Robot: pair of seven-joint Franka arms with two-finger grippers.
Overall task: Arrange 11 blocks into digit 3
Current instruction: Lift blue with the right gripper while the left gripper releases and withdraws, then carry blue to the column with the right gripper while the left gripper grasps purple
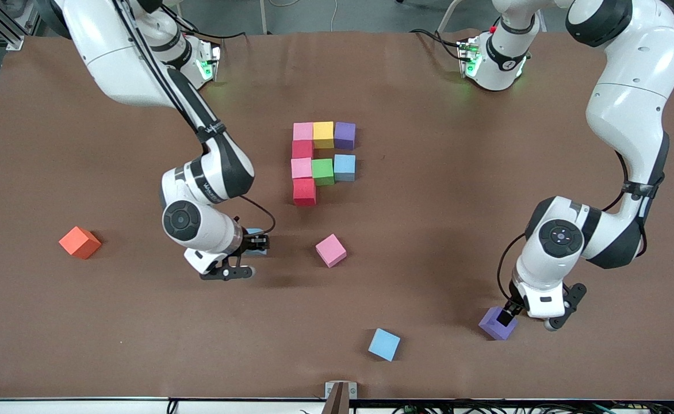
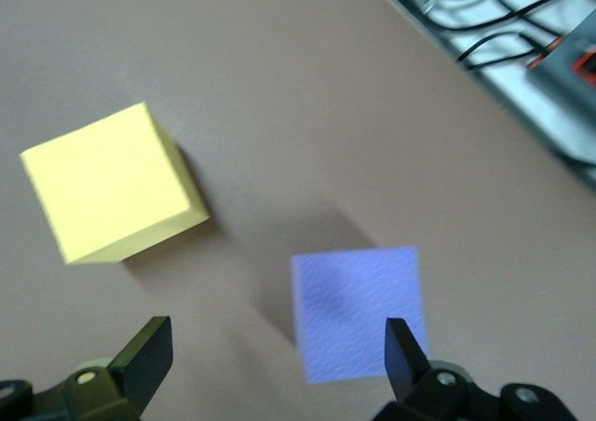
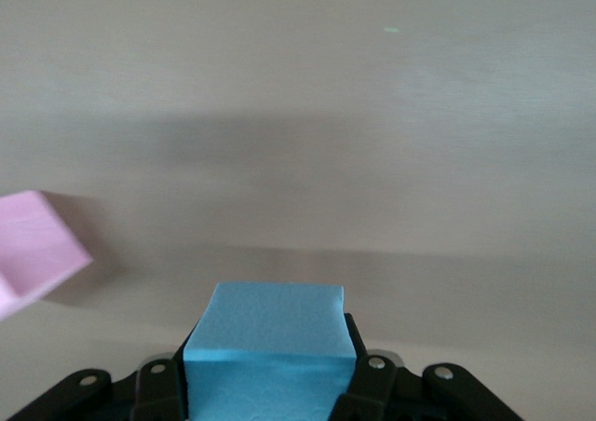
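Loose blue block low centre of frame; partial digit 3 upper centre.
Left wrist view: left gripper open over purple block, off-centre.
Right wrist view: right gripper clamped on light-blue block.
Foam is probably light and squashy, so pinch flat opposite faces gently.

blocks — matte foam, fine-grained | table — dull brown covering | arms — glossy white plastic

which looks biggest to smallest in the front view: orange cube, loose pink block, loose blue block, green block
1. orange cube, slightly largest
2. loose pink block and loose blue block: alike, not ranked
3. green block: smallest, though farther from the camera, so likely not truly smaller
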